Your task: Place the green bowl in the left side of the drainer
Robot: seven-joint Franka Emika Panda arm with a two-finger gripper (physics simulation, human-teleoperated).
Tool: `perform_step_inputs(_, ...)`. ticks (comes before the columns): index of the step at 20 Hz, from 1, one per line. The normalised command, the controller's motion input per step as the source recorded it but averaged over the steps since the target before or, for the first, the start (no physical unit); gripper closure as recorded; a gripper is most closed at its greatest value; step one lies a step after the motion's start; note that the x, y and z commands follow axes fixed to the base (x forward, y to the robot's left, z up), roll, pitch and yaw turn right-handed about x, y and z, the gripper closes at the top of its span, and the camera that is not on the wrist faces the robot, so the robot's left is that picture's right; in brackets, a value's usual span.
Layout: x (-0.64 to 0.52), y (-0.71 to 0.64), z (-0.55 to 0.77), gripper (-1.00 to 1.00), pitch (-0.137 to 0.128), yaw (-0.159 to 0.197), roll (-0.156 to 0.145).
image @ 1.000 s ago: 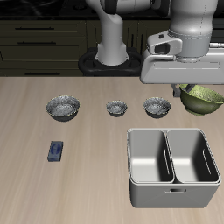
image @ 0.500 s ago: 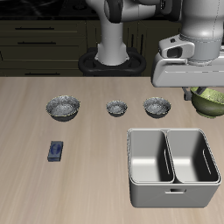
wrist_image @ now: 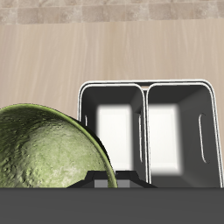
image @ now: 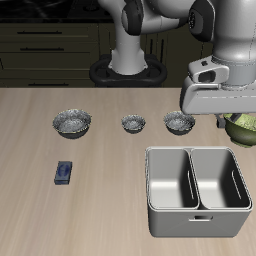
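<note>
My gripper (image: 236, 118) is shut on the rim of the green bowl (image: 243, 126) and holds it tilted in the air, just behind the drainer's back corner near the table's side edge. The bowl is a mottled, shiny yellow-green. In the wrist view the green bowl (wrist_image: 48, 150) fills the near field, with one fingertip (wrist_image: 103, 184) on each side of its rim. The drainer (image: 197, 150) is a large grey metal tub with two deep compartments, both empty. It stands near the table's front edge. The wrist view shows the drainer (wrist_image: 144, 86) below and beyond the bowl.
Three grey speckled bowls stand in a row behind the drainer: a larger bowl (image: 72, 122), a small bowl (image: 133, 123) and a middle bowl (image: 179, 122) close to the gripper. A small blue object (image: 63, 173) lies toward the front. The robot base (image: 125, 65) stands at the back.
My gripper has carried the green bowl sideways, away from the grey bowls and toward the table's side edge, and slightly nearer the front. The drainer and the other bowls have not moved.
</note>
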Motion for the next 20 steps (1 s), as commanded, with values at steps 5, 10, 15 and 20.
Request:
perform_step_inputs(5, 0.11, -0.06, -0.26, 1.00, 0.029, -0.001, -0.017)
perform_step_inputs(10, 0.10, -0.01, -0.31, 1.00, 0.036, 0.013, -0.004)
perform_step_inputs(15, 0.07, -0.05, -0.22, 1.00, 0.031, -0.005, -0.002)
perform_step_inputs(20, 0.04, -0.08, -0.19, 1.00, 0.028, 0.004, -0.010)
